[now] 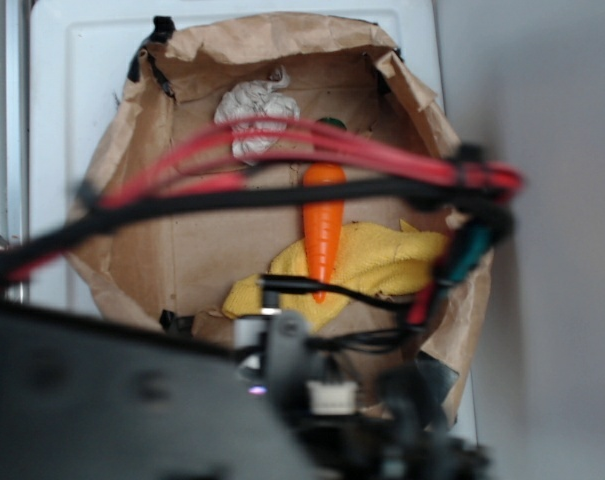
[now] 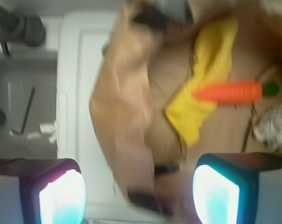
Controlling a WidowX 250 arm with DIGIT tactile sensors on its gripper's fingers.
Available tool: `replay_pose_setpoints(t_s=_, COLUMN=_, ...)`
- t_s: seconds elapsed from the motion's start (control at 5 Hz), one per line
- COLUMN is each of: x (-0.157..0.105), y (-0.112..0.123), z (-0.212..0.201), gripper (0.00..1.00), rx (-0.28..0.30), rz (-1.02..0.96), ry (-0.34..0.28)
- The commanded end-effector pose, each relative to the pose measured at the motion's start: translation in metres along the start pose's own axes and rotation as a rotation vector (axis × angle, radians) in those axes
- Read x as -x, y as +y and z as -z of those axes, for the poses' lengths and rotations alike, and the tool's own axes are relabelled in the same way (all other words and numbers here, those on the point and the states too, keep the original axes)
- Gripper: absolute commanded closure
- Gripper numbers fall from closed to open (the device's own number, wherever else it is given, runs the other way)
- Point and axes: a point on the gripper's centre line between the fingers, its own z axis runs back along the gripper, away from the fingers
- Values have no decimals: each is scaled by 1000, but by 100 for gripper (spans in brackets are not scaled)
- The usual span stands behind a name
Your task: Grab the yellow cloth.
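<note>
The yellow cloth (image 2: 203,79) lies inside a brown paper-lined box (image 1: 197,250), under the orange toy carrot's (image 1: 322,232) tip; the released pincer (image 2: 140,193) hovers apart, grasping nothing.

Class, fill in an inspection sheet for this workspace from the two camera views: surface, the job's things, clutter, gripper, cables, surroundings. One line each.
Surface: crumpled brown paper liner shaped into a walled tray, lying on a white panel.
Job's things: yellow cloth lies rumpled inside the liner, ungrasped.
Clutter: orange toy carrot lies with its tip end across the cloth; off-white paper wad sits near the liner's far wall, apart from the cloth.
Gripper: gripper open, nothing between its fingers, off to the side of the cloth in the wrist view.
Cables: red and black cables cross the exterior view, blurred.
Surroundings: grey wall; small tools on a grey surface, blurred.
</note>
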Motion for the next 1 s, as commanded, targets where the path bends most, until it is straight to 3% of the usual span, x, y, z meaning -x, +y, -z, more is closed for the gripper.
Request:
replay_pose_setpoints(t_s=0.0, x=47, y=55, z=-42, gripper=0, rx=-19, rz=-59, ry=-102)
replay_pose_setpoints(t_s=0.2, x=62, y=75, z=-39, gripper=0, rx=-48, rz=-59, ry=-92)
replay_pose_setpoints(t_s=0.4, x=48, y=85, z=-24, gripper=0, rx=-31, rz=-119, ry=-53)
replay_pose_setpoints(t_s=0.6, x=35, y=79, z=-17, gripper=0, rx=-39, rz=-120, ry=-35)
replay_pose_setpoints(t_s=0.8, x=32, y=72, z=2, gripper=0, rx=-83, rz=-93, ry=6)
